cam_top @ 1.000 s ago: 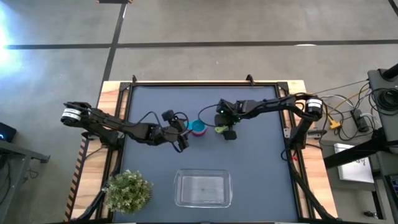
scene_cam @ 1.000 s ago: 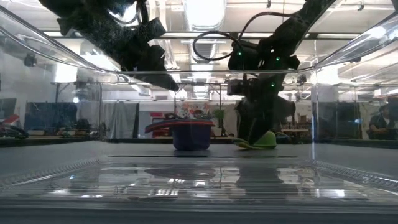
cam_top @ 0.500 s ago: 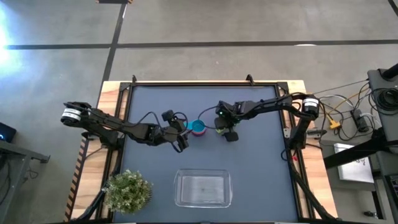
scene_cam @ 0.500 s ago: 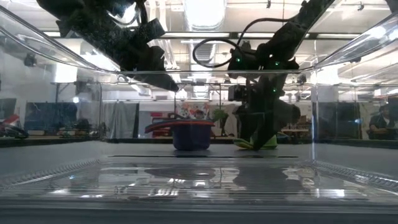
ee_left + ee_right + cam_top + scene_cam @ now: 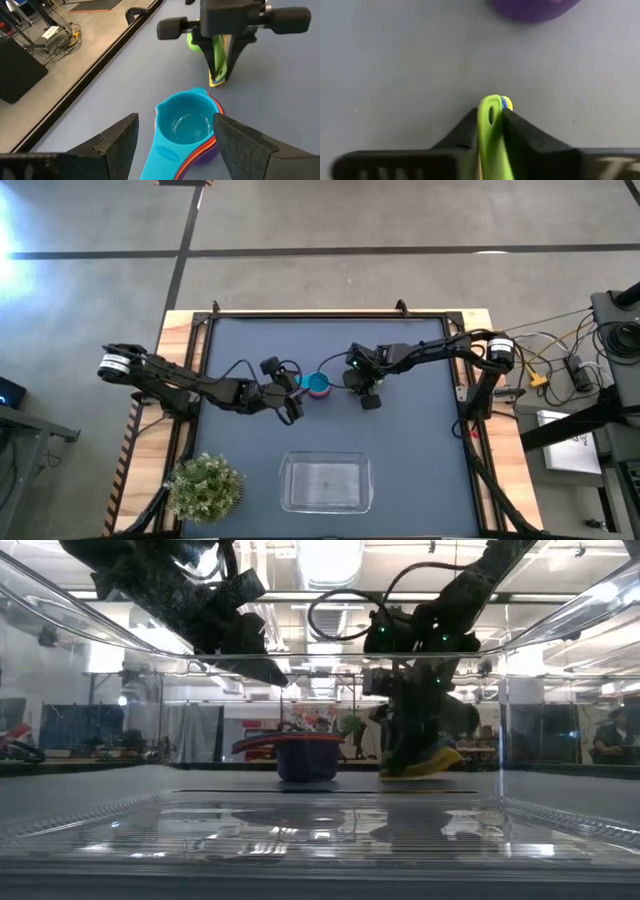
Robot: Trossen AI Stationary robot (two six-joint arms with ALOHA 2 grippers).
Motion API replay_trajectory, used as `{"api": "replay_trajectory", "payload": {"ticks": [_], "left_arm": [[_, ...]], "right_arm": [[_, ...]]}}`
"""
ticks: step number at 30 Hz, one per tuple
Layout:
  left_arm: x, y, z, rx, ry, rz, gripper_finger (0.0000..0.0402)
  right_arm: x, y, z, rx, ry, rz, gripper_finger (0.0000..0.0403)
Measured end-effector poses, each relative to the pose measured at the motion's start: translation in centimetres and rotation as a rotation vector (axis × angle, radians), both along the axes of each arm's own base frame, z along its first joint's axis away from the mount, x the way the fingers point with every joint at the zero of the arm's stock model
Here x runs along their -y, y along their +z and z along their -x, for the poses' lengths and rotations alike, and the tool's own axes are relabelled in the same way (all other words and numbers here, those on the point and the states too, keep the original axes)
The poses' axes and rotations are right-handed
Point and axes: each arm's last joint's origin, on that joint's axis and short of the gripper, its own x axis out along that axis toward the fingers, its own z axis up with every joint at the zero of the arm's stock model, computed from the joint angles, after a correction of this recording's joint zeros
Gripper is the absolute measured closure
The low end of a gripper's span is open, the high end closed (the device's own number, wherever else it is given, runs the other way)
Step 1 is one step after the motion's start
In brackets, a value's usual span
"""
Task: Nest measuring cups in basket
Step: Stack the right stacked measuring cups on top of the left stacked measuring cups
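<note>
- Your left gripper (image 5: 293,406) hangs over the middle of the table (image 5: 420,450) with its fingers (image 5: 117,145) spread apart and nothing between them; it sits in the same spot as 1 second ago.
- Just beside it, toward the table's centre, you have a stack of measuring cups (image 5: 317,385): the left wrist view shows a teal cup (image 5: 187,122) on top, with red-pink, orange and purple rims under it. In the low view the stack (image 5: 306,756) stands upright on the table, unmoved from the earlier frames.
- Your right gripper (image 5: 358,383) is next, just right of the stack and about as far from it as 1 second ago. Its fingers (image 5: 527,137) are clamped on the handle of a green cup (image 5: 491,130), with a yellow cup and a bit of blue showing beside it.
- In the low view that held bundle (image 5: 428,764) now shows yellow at its lower edge and is tilted, where 1 second ago the green cup rested there; you cannot tell whether it touches the table.
- The basket (image 5: 327,483) lies at the near edge of the table, well apart from both grippers, with no cups in it, as before.
- A bushy green plant (image 5: 206,486) stands just left of the basket.
</note>
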Motion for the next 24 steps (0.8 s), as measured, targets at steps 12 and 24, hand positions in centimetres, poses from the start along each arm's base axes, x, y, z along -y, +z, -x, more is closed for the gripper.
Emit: {"api": "replay_trajectory", "payload": {"ticks": [12,24], "left_arm": [[0.1,0.1,-0.1,0.011,-0.017,0.012,0.0164],[0.4,1.1,-0.8,0.118,-0.112,0.044,0.0168]], "right_arm": [[0.0,2.2,0.5,0.044,-0.119,-0.013,0.0389],[-0.4,6.0,0.7,0.233,-0.205,-0.170,0.0391]]}}
